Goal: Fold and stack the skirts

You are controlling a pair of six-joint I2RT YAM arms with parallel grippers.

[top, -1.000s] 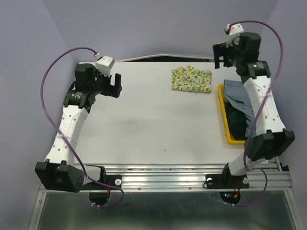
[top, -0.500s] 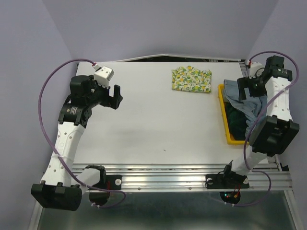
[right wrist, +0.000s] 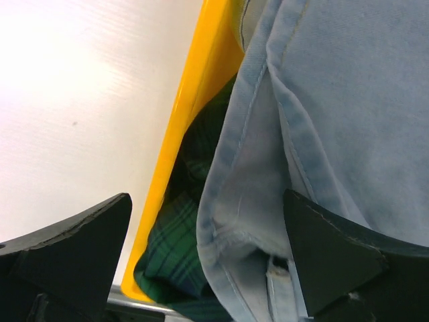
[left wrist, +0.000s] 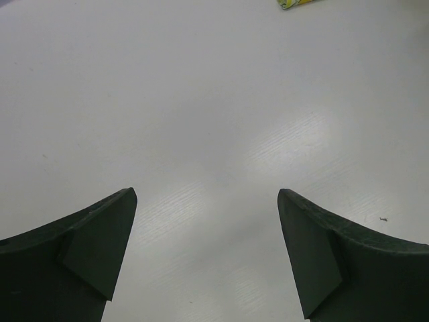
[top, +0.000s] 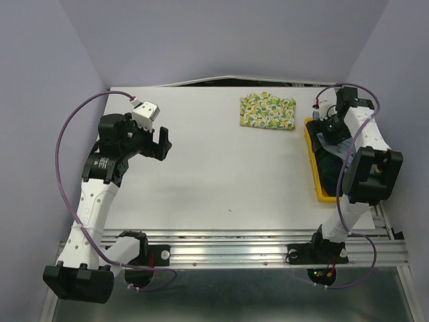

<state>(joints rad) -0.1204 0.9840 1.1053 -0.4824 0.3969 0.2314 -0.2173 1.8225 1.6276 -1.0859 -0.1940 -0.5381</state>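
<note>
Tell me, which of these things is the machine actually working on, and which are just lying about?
Part of the job:
light blue skirt, crumpled; plaid skirt, partly under the blue one; right claw, open over those two.

Just there:
lemon-print skirt, folded flat; yellow tray, merely holding the blue and plaid skirts; table, under everything.

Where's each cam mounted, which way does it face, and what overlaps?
Top external: above and behind the robot, looking down on the table; left arm and right arm show.
Left wrist: on the left arm, facing bare table; open left gripper frames it, lemon skirt corner at top.
Right wrist: over the yellow tray, facing blue skirt and plaid skirt; open right gripper shows.
Shared: top view also holds lemon skirt and tray.
</note>
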